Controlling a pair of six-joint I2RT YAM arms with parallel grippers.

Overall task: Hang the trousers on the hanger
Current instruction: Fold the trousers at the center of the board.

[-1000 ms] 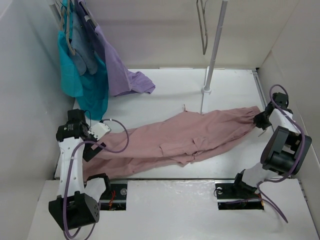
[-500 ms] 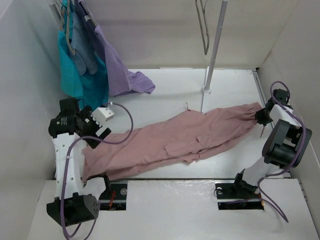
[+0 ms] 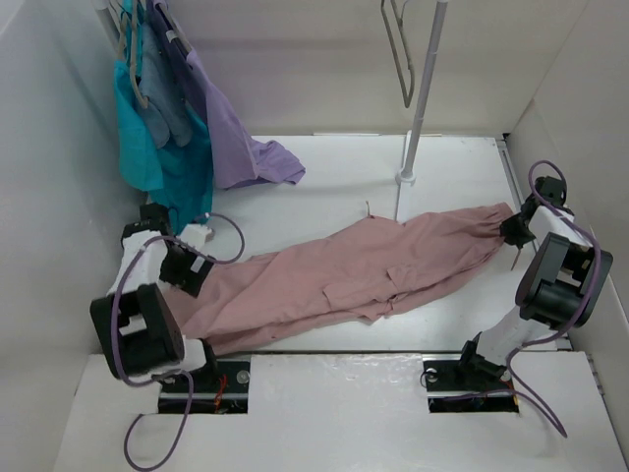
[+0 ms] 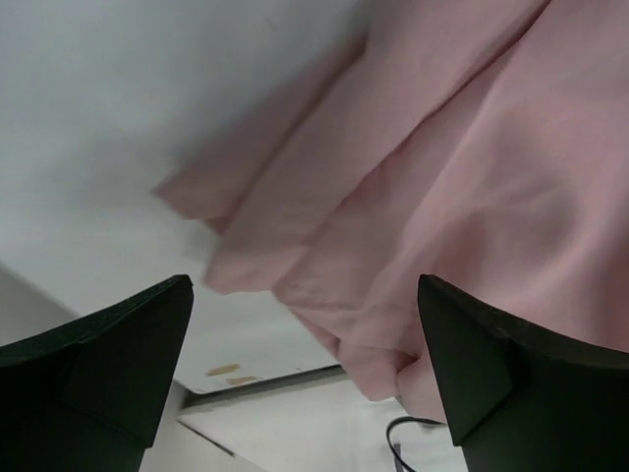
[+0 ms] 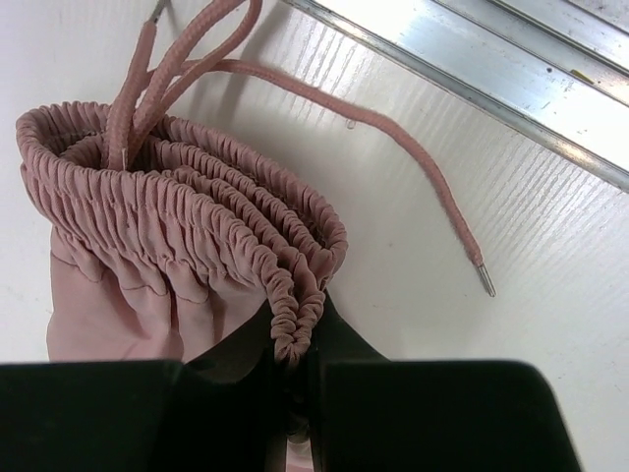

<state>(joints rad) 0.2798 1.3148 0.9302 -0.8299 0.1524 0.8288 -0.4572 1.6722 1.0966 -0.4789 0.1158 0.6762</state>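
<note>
Right gripper [image 5: 293, 366] pinched shut on the trousers' [image 3: 364, 270] gathered waistband [image 5: 197, 226].
Left gripper [image 4: 305, 374] gapes wide over the leg hems [image 4: 256, 270], holding nothing; trousers lie stretched across the table [image 3: 334, 177].

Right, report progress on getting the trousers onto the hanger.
Done: the right claw is shut on the waistband of the trousers. In hand: the left claw hangs open over the leg ends, gripping nothing. Left: lift the trousers off the table and drape them over the hanger, bare by the pole.
</note>
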